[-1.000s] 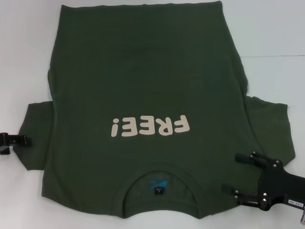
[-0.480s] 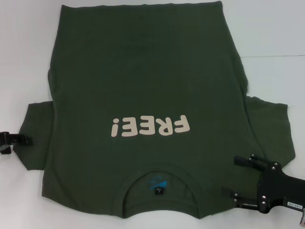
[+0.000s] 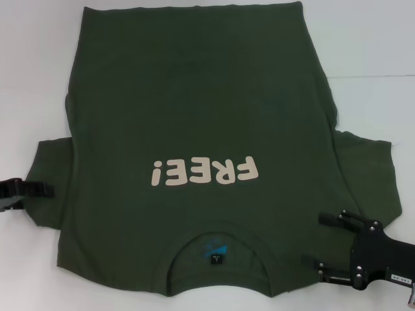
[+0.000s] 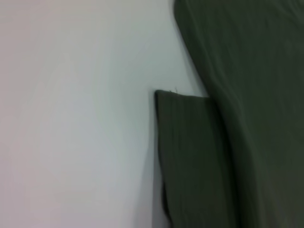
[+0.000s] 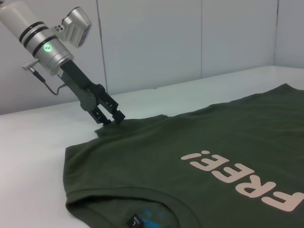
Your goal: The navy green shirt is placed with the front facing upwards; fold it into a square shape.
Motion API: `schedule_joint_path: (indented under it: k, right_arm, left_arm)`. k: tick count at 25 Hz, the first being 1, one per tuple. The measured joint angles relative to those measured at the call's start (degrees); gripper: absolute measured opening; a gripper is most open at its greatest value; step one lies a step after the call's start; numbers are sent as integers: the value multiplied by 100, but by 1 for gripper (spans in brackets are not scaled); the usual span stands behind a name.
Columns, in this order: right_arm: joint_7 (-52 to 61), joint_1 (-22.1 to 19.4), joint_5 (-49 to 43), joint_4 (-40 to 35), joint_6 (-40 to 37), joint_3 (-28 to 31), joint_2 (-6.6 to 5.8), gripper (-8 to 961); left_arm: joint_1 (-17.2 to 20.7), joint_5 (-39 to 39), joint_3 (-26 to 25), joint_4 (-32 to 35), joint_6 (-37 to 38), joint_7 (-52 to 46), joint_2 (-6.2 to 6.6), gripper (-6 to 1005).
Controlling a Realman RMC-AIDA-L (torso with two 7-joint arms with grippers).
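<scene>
Jaws: left gripper (image 5: 110,118) open at sleeve (image 3: 47,175) edge, grasp unclear — right gripper (image 3: 322,241) wide; one navy green shirt (image 3: 194,110).

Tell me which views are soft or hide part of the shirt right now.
Left wrist view: soft all over, showing only a sleeve and part of the body of the navy green shirt on the white table. Head view: sharp, "FREE!" lettering readable upside down. Right wrist view: clear, left end effector at the far sleeve edge; right end effector by the collar side.

Navy green shirt (image 3: 194,97): dark olive; cream "FREE!" lettering (image 3: 205,172); dark neck label (image 3: 216,258), blue print beside. Table (image 3: 369,39): white. Grippers: black.
</scene>
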Motion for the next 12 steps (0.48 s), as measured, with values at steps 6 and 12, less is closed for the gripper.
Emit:
schedule_joint_path:
  k: [6, 12]
  right_arm:
    - [0, 0, 0, 0, 8, 0, 0, 927]
    - [0, -12, 0, 0, 8, 0, 0, 927]
  left_arm:
    - [-67, 4, 2, -94, 25, -45, -1, 778]
    - [-72, 29, 14, -99, 29, -91, -2, 773]
